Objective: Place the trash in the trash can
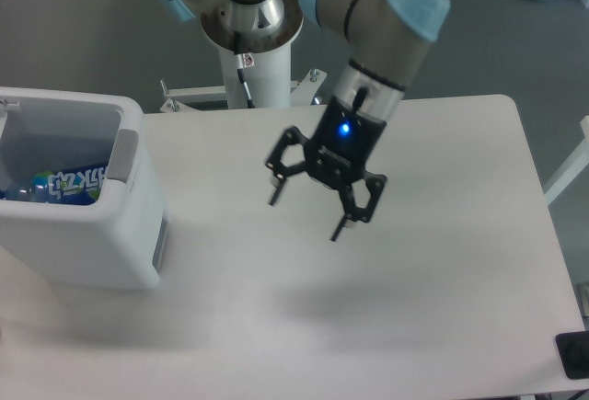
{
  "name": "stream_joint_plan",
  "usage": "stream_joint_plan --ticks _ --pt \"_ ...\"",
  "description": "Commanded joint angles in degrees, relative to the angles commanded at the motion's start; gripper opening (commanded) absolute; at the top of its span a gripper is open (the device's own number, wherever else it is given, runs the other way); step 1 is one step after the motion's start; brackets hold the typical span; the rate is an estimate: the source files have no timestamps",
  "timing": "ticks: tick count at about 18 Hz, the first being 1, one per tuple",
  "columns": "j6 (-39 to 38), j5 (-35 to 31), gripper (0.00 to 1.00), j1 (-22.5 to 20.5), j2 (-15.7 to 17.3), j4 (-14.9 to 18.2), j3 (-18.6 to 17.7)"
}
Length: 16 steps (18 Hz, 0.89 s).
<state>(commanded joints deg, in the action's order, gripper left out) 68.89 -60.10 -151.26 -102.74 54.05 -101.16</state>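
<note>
The white trash can (101, 257) stands at the table's left edge. Inside it lies the clear bottle (64, 186) with its blue-green label and blue cap. A thin clear bag cannot be made out in the bin. My gripper (306, 216) hangs open over the middle of the table, well to the right of the bin, with nothing between its fingers.
The arm's white pedestal (253, 55) stands behind the table's far edge. A black object (574, 354) sits at the table's front right corner. The white tabletop (442, 280) stretches right to a rounded corner.
</note>
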Motion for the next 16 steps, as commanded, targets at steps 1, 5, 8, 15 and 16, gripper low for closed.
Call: stream_joint_plan --ticks 1,5,8,15,16 --pt "2.11 -2.97 1.0 0.0 -0.27 -0.17 -0.26" --pt "8.63 -20.38 1.0 0.0 -0.88 -0.7 -0.97" --pt "8.81 -21.37 1.0 -0.79 -2.2 -1.06 -0.45" --pt "9.07 -28.14 1.0 -0.62 -2.29 -1.05 0.61" --pt "8.98 -28.14 1.0 -0.53 -2.38 -0.97 1.22"
